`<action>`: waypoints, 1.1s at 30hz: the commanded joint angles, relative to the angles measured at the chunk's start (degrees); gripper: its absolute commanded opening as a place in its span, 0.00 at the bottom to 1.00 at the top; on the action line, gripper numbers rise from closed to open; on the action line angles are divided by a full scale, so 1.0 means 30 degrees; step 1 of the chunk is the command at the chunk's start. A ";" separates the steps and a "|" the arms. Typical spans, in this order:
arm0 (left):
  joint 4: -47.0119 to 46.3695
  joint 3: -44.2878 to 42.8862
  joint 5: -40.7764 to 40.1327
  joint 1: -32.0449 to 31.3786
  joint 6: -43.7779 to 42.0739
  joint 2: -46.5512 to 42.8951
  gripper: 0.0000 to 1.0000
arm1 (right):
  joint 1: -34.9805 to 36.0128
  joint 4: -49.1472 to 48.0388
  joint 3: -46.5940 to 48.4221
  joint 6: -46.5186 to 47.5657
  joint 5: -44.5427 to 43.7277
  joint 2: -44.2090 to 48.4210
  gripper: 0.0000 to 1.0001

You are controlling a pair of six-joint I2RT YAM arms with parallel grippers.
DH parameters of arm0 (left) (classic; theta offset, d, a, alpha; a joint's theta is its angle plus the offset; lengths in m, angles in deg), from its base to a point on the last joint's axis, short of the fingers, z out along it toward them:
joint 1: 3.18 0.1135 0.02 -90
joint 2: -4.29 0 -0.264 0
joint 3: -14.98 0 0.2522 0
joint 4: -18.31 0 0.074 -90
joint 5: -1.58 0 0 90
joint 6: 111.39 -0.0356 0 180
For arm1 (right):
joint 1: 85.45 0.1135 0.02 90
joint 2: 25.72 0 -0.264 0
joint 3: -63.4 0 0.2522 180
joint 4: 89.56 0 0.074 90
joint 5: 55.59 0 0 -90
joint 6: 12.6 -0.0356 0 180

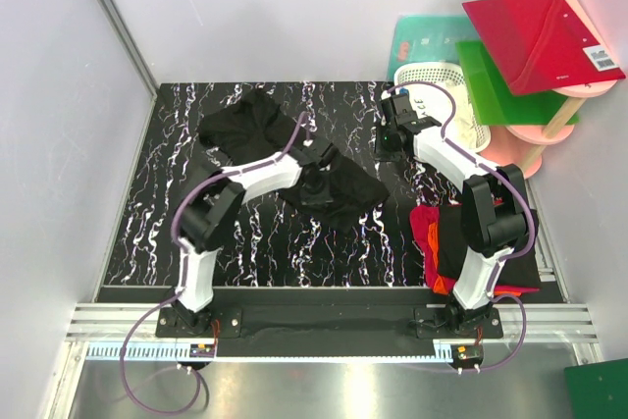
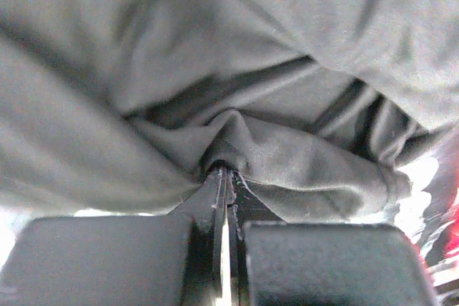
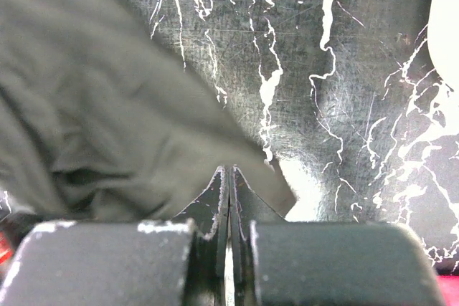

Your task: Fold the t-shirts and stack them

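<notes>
A black t-shirt [image 1: 245,130] lies crumpled across the middle of the marbled black mat [image 1: 167,193]. My left gripper [image 1: 316,186] is down on its right half, shut on a pinched fold of the cloth. In the left wrist view the grey-black fabric [image 2: 287,155] bunches around the left gripper [image 2: 223,168]. My right gripper [image 1: 390,144] hovers near the mat's far right, shut. In the right wrist view the right gripper [image 3: 230,170] shows no cloth between its tips. The blurred shirt [image 3: 107,120] lies behind it to the left. A pile of red, orange and black t-shirts [image 1: 432,233] sits beside the right arm.
A white lattice basket [image 1: 442,85] stands off the mat's far right corner. A red board [image 1: 535,36] and a green board [image 1: 500,85] rest on a pink shelf stand [image 1: 530,144]. A teal board [image 1: 422,41] leans behind the basket. Grey walls close in left and back.
</notes>
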 commanded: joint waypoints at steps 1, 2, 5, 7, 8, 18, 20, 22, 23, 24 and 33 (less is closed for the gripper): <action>0.2236 0.5375 -0.2151 -0.0389 0.0630 -0.1841 0.00 | -0.0056 -0.0616 0.0469 -0.0252 0.0111 0.0346 0.00; 0.2235 0.6167 -0.2442 -0.0564 0.0895 -0.2310 0.00 | -0.0084 -0.0617 0.0614 -0.0310 0.0286 0.0287 0.00; 0.2205 0.9272 -0.3757 -0.1121 0.2242 -0.4710 0.00 | -0.0085 -0.0763 0.0819 -0.0427 0.0868 0.0023 0.00; 0.2293 1.1295 -0.4405 -0.1152 0.3063 -0.6965 0.00 | -0.0085 -0.0851 0.0850 -0.0399 0.1078 -0.0153 0.00; 0.2467 1.1794 -0.5220 -0.1152 0.3356 -0.7814 0.00 | -0.0085 -0.0909 0.0908 -0.0341 0.1049 -0.0211 0.00; 0.3496 0.9961 -1.2075 -0.1709 0.3393 -1.9537 0.10 | -0.0085 -0.2372 0.2254 -0.0369 0.2570 -0.1674 0.00; 0.2709 0.9458 -1.3919 -0.1215 0.2486 -1.9396 0.17 | -0.0085 -0.2725 0.3187 -0.0602 0.3478 -0.2404 0.00; 0.0720 0.8784 -1.3582 0.0042 0.0816 -1.7995 0.18 | -0.0085 -0.2755 0.3748 -0.0837 0.4035 -0.2788 0.00; 0.0015 0.8086 -1.2099 0.1586 0.0288 -1.6335 0.12 | -0.0056 -0.2814 0.4069 -0.1012 0.4444 -0.3022 0.00; -0.0891 0.7586 -1.1475 0.2240 -0.0182 -1.5333 0.00 | -0.0084 -0.2901 0.4160 -0.1043 0.4535 -0.3111 0.00; -0.0755 -0.3017 -0.7810 0.6579 -0.2089 -0.3289 0.00 | -0.0085 -0.3166 0.4454 -0.0838 0.4301 -0.2849 0.00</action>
